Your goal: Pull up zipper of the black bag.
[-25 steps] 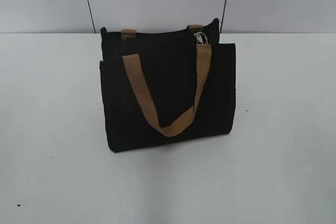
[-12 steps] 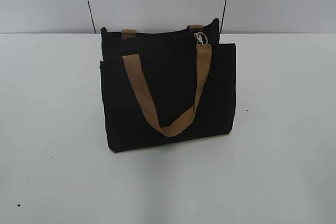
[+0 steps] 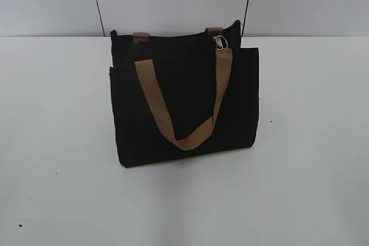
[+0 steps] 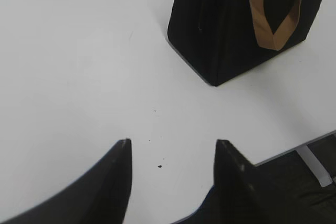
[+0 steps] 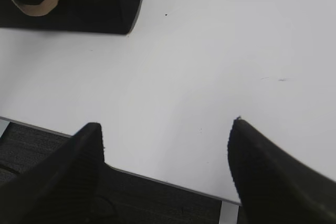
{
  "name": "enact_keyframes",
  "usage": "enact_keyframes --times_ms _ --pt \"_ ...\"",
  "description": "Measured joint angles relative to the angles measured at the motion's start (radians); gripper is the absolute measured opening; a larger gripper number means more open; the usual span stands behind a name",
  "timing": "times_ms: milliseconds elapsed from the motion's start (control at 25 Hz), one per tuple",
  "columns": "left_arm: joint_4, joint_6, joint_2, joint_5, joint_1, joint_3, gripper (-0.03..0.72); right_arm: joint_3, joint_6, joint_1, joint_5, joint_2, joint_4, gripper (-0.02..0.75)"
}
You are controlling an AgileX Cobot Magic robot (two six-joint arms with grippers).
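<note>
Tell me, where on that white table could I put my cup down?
Bare table lies left, right and in front of the black bag. The near edge is busier: the open left gripper and right gripper hover there.

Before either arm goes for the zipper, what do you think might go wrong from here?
The small silver pull sits right against the tan strap, so jaws might catch the strap instead. The black bag stands free on the table, held by nothing, and a tug could tip or drag it.
</note>
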Motion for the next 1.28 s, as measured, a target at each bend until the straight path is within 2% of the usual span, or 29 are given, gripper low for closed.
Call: enact_keyframes --times_ms 400,640,880,1080,1280 --pt "0.0 0.0 0.0 -0.003 0.011 0.0 0.377 0.0 0.0 0.0 -0.003 0.001 0.007 0.564" --pt "0.0 0.0 0.0 -0.005 0.136 0.0 0.341 0.0 0.0 -0.029 -0.003 0.001 0.009 0.563" --pt "0.0 0.0 -0.031 -0.006 0.274 0.0 0.314 0.0 0.0 -0.162 -0.005 -0.075 0.01 0.563" --pt "0.0 0.0 -0.035 -0.006 0.39 0.0 0.312 0.0 0.0 -0.239 -0.005 -0.079 0.012 0.563" --pt "-0.005 0.0 -0.035 -0.006 0.431 0.0 0.312 0.0 0.0 -0.251 -0.005 -0.079 0.012 0.563"
